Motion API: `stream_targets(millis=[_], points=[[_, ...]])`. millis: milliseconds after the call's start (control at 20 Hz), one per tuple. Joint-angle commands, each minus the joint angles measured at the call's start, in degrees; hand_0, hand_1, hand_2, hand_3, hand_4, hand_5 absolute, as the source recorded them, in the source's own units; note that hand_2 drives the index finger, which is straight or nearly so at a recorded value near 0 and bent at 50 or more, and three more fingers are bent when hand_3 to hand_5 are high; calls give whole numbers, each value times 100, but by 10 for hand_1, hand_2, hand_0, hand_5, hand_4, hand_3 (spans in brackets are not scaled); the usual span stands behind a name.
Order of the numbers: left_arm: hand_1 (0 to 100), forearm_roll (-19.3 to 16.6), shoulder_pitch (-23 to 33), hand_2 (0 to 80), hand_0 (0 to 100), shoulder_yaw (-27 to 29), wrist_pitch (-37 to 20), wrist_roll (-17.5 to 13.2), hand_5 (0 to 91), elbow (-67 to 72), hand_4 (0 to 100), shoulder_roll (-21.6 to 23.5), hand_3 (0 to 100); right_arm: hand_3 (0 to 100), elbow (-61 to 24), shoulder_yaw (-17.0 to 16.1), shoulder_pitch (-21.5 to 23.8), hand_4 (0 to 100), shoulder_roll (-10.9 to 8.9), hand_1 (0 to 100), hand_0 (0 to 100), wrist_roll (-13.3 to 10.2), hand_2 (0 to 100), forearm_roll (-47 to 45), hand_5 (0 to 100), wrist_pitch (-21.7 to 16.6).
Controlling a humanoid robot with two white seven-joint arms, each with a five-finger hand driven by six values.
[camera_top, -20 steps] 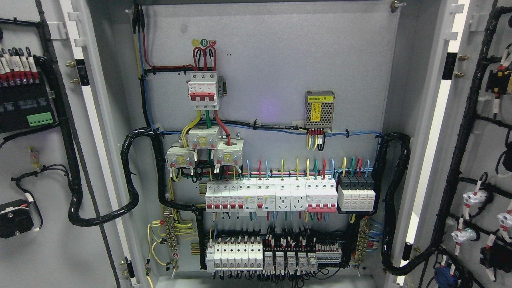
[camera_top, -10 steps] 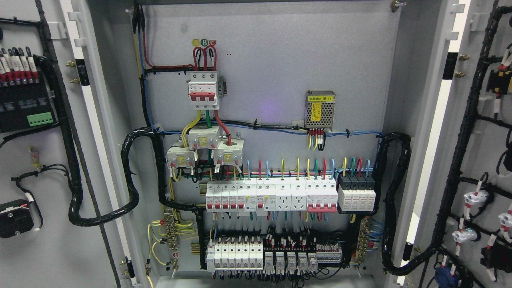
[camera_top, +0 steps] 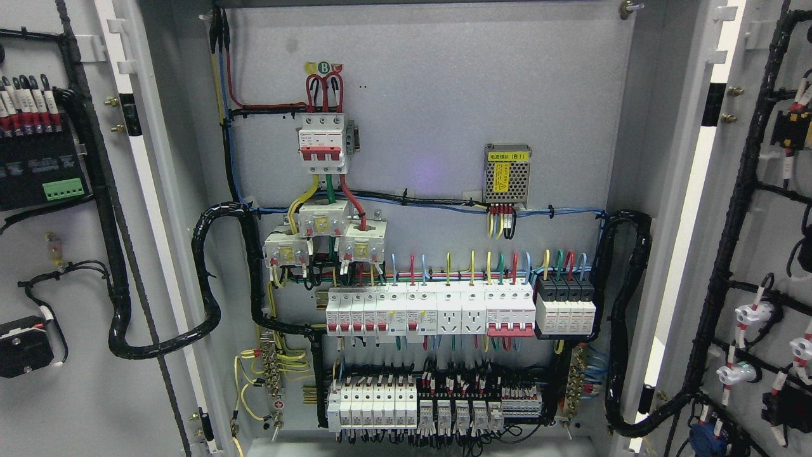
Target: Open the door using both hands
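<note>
Two doors stand swung wide: the left door [camera_top: 76, 254] fills the left edge of my head view, the right door [camera_top: 761, 222] the right edge, each showing its inner face. Between them the cabinet's grey back panel [camera_top: 444, 95] is fully exposed.

On the panel, upper left of centre, I see a red-and-white main breaker [camera_top: 322, 143] with red looped wires above it. A small mesh-cased power supply [camera_top: 507, 174] with a yellow label sits to its right. Lower down runs a row of white breakers [camera_top: 431, 311], and below that a second row of terminals and relays [camera_top: 438, 406].

A thick black cable loom [camera_top: 206, 285] loops from the left door onto the panel; another black loom [camera_top: 625, 317] curves at the panel's right side toward the right door. The left door carries a black module with a green connector [camera_top: 62, 188].

Neither robot hand nor arm appears in view, so I cannot tell finger state or pose.
</note>
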Motion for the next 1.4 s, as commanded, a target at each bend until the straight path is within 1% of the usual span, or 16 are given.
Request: stream_targets(millis=[0,50,250,351,551,1202,1302,1353], points=[[0,-404,-44,0,0,-14,104,0,0,665,29,-389,0,0,852,10,-235,0,594,0,0,-219,0,368,0,330],[0,-404,-44,0,0,-6,104,0,0,665,29,-425,0,0,861,10,-244,0,665,0,0,-219,0,412,0,418],[0,-395,-44,0,0,21,104,17,0,665,29,-451,0,0,835,1,-253,0,683,0,0,-254,0,640,0,674],[0,-395,-44,0,0,30,130,17,0,665,30,-460,0,0,826,1,-253,0,709,0,0,-315,0,649,0,683],[0,-386,-44,0,0,30,315,17,0,665,31,-460,0,0,817,1,-253,0,709,0,0,-316,0,649,0,683],[0,-386,-44,0,0,12,315,-9,0,761,30,-460,0,0,712,-8,-271,0,709,0,0,-298,0,649,0,630],[0,-395,-44,0,0,12,315,-18,0,761,30,-460,0,0,624,-52,-271,0,718,0,0,-307,0,641,0,630],[0,-395,-44,0,0,12,315,-18,0,761,31,-460,0,0,598,-139,-271,0,718,0,0,-307,0,641,0,630]])
